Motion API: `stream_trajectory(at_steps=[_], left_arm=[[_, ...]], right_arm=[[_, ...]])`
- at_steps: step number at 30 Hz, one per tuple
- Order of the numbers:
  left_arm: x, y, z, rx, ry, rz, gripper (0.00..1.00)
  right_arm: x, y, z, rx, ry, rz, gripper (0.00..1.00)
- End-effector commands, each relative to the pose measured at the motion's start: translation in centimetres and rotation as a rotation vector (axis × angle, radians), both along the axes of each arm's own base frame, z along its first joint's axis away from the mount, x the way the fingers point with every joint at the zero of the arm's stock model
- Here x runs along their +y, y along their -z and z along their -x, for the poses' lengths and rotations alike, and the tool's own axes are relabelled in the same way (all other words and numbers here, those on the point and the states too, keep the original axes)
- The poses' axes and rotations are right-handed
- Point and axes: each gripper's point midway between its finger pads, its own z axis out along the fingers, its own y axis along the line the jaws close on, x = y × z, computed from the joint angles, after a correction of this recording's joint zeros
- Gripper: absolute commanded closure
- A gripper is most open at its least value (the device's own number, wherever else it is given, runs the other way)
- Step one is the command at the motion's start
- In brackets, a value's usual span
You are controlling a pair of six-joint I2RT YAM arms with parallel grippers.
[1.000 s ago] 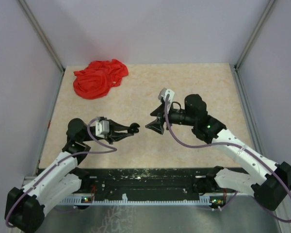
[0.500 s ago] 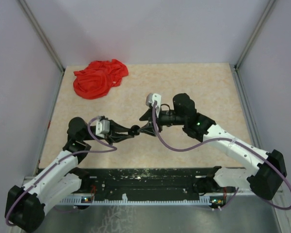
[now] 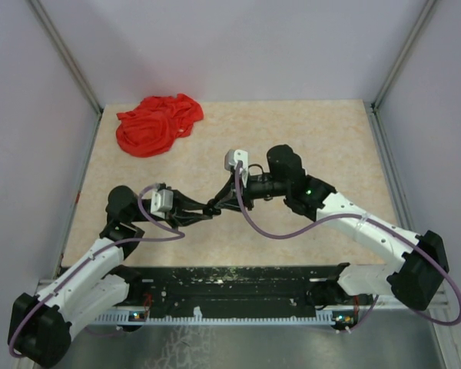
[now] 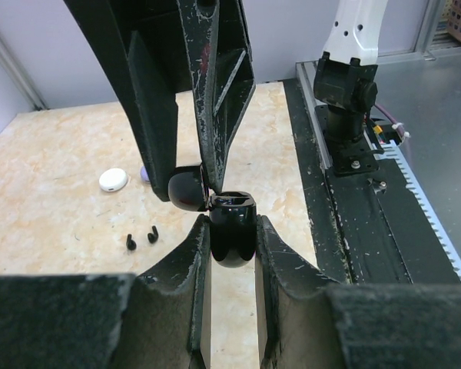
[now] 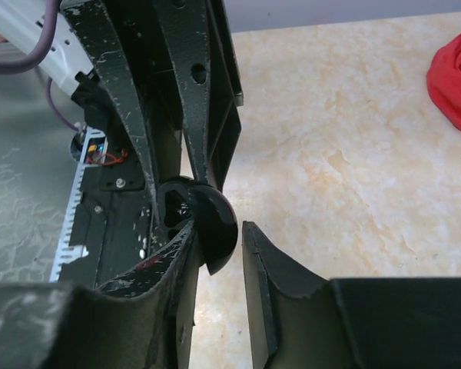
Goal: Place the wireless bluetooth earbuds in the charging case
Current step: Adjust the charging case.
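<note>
My left gripper [image 4: 232,223] is shut on the base of a glossy black charging case [image 4: 232,234] and holds it above the table. The case's domed lid [image 4: 187,189] is hinged open to the left. My right gripper [image 5: 219,231] faces the left one, and its jaws straddle that lid [image 5: 213,219]. One finger [image 5: 177,254] touches the lid, and a narrow gap shows at the other finger. In the top view both grippers meet tip to tip [image 3: 213,207]. Two black earbuds [image 4: 131,243] [image 4: 152,234] lie on the table below.
A white round case [image 4: 114,179] lies on the table, with a lavender object [image 4: 144,174] beside it, partly hidden by the right finger. A crumpled red cloth [image 3: 157,123] sits at the back left. The black rail [image 4: 369,215] with the arm bases runs along the near edge.
My right gripper has travelled left to meet the left gripper, and its jaws have narrowed around the case's lid. The left arm has held still with the case.
</note>
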Motion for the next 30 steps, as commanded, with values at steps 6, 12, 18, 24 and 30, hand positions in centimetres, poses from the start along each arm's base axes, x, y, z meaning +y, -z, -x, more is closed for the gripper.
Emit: stream_trajectory(at_steps=[6, 12, 18, 24, 30], left_arm=[[-0.1, -1.1, 0.1, -0.027, 0.013, 0.011, 0.87], [-0.3, -0.7, -0.5, 0.008, 0.000, -0.013, 0.68], [-0.5, -0.2, -1.0, 0.060, -0.003, -0.046, 0.63], [-0.6, 0.2, -1.1, 0.098, 0.009, -0.066, 0.59], [-0.7, 0.3, -0.9, 0.121, 0.027, -0.071, 0.55]], right_arm=[[0.0, -3.4, 0.2, -0.098, -0.029, -0.012, 0.92], [-0.6, -3.8, -0.5, -0.135, 0.018, 0.018, 0.99], [-1.0, -4.1, -1.0, -0.165, 0.055, 0.035, 0.99], [-1.1, -4.3, -1.4, -0.184, 0.084, 0.056, 0.99], [-0.9, -4.0, -1.9, -0.233, 0.123, 0.098, 0.98]])
